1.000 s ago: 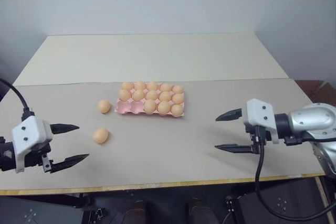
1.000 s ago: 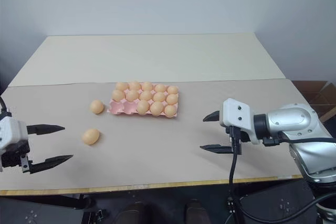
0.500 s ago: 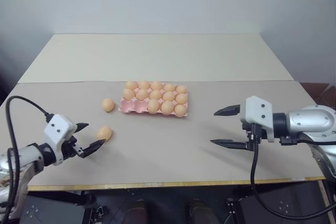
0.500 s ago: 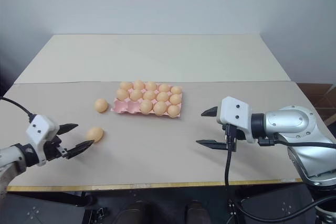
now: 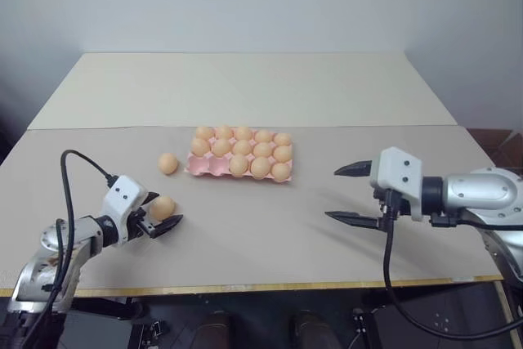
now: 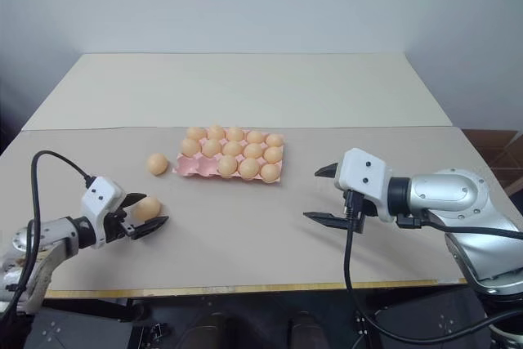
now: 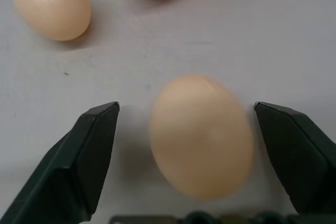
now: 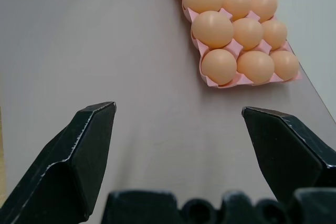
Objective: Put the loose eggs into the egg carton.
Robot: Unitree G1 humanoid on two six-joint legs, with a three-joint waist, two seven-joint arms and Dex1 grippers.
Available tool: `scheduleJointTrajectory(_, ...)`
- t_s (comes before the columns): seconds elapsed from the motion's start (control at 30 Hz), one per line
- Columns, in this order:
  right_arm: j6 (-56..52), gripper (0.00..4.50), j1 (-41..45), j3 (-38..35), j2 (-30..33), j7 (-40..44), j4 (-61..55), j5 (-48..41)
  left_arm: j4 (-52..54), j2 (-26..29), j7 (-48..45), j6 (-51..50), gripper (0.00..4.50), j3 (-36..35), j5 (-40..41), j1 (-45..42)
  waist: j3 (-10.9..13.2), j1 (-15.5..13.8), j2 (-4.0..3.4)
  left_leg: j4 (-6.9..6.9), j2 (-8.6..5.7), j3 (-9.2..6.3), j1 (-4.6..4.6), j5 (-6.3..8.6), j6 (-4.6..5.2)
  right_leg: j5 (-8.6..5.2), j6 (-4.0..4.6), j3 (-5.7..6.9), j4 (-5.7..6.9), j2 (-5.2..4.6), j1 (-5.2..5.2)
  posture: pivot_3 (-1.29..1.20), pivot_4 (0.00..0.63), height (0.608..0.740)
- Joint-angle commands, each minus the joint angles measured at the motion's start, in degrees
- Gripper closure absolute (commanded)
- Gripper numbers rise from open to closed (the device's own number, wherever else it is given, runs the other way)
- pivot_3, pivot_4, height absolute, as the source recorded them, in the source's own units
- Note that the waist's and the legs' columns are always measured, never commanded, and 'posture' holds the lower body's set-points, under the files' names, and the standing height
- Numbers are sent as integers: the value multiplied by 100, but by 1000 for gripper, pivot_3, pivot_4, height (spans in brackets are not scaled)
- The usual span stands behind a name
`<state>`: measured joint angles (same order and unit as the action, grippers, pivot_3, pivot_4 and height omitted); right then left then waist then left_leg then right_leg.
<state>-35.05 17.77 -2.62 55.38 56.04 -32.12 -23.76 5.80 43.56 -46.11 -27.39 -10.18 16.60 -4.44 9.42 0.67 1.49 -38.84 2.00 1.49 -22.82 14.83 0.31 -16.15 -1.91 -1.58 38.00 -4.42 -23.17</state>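
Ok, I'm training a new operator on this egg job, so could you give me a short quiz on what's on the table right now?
1. How many loose eggs lie on the table outside the egg carton?
2. True or false: every cup of the egg carton is filled.
3. Which gripper has an egg between its fingers: A left, B right, C neither?

Key:
1. Two.
2. False: two cups in the front row stand empty.
3. A: the left gripper straddles the nearer egg, with a gap on each side.
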Motion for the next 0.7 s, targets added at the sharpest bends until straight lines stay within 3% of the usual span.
scheduleJointTrajectory(0.03, -42, 0, 8, -145, 27, -145, -179, -2, 29, 91, -15, 68, 1225, 102, -126, -46, 0, 3, 0, 0, 0, 1, 0, 0, 0, 0, 0, 0, -1, 0, 0, 0, 150, 740)
scheduleJointTrajectory(0.2, -15, 0, -8, -108, 43, -229, -161, 29, 25, 175, -12, 135, 2656, 144, -239, 47, 0, 7, 0, 0, 1, 1, 6, 0, 0, 0, 0, -2, 6, 1, 2, 0, 150, 740)
scheduleJointTrajectory(0.47, 23, 0, 40, -27, -13, -357, -149, 110, 495, -17, -63, 701, 2738, 36, -15, -64, 0, 3, 0, 0, 1, 2, 2, 0, 0, 0, 0, -5, 3, 1, 0, 0, 150, 740)
scheduleJointTrajectory(0.7, -75, 0, 53, -61, -50, -545, -254, 109, 167, -692, 102, 1149, 2738, 321, 64, -1227, -1, -91, 0, -12, -5, -2, -4, 0, 0, 5, -7, 3, 2, -2, 5, 0, 150, 740)
